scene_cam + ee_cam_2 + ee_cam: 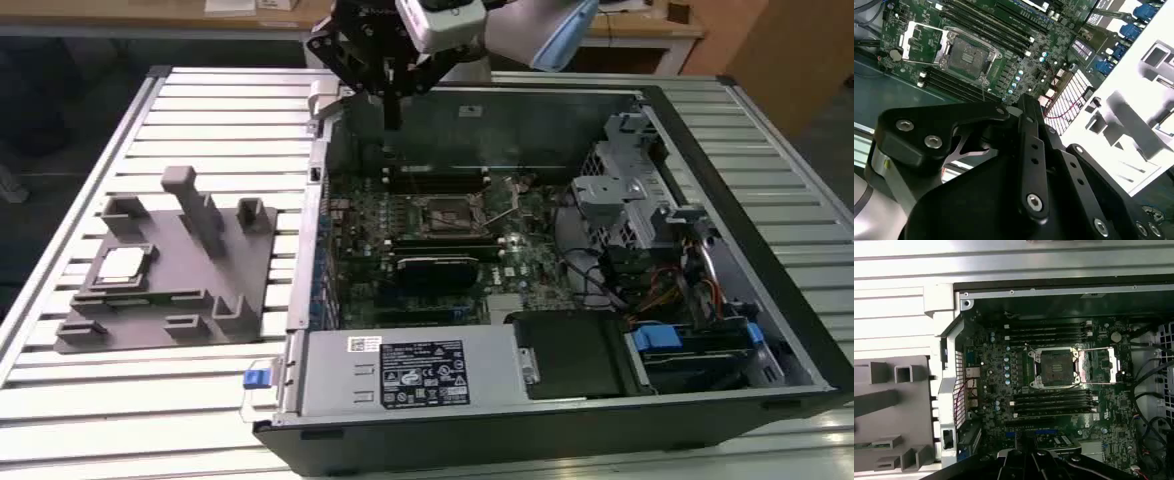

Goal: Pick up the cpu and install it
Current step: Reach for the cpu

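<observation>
The cpu, a small silvery square chip, lies flat on the grey tray at the exterior view's left, outside the computer case. My gripper hangs over the inside of the case, well away from the cpu, shut with nothing in it. Its dark linkage runs to a closed tip in the second wrist view. On the motherboard the black cpu socket stands uncovered, its metal frame swung aside. The socket also appears mid-board in the exterior view.
The tray has several upright posts. Inside the case are memory slots, a drive cage, cables and a power supply. The ribbed metal table surrounds both.
</observation>
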Tool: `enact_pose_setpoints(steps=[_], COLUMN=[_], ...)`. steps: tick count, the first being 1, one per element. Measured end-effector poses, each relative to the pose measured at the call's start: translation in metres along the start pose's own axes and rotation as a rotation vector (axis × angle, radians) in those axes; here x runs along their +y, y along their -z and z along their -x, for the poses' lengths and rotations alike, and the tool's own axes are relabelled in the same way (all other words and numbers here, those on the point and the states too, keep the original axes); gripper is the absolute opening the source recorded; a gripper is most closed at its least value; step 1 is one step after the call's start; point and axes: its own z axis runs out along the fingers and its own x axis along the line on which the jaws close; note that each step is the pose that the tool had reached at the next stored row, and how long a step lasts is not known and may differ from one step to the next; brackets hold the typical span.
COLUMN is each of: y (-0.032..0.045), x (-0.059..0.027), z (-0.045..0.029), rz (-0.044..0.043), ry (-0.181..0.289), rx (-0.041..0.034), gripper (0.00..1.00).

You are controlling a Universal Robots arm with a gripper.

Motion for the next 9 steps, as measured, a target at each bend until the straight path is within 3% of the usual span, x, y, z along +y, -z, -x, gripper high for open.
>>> enact_pose_setpoints(steps=[5, 9], y=[0.0, 0.0001], x=[0.0, -0.0004], z=[-0.0003, -0.0053], rz=[-0.0001, 0.0], ry=[0.0, 0.0], rx=[0.0, 0.0], gripper=[0.11, 0.11])
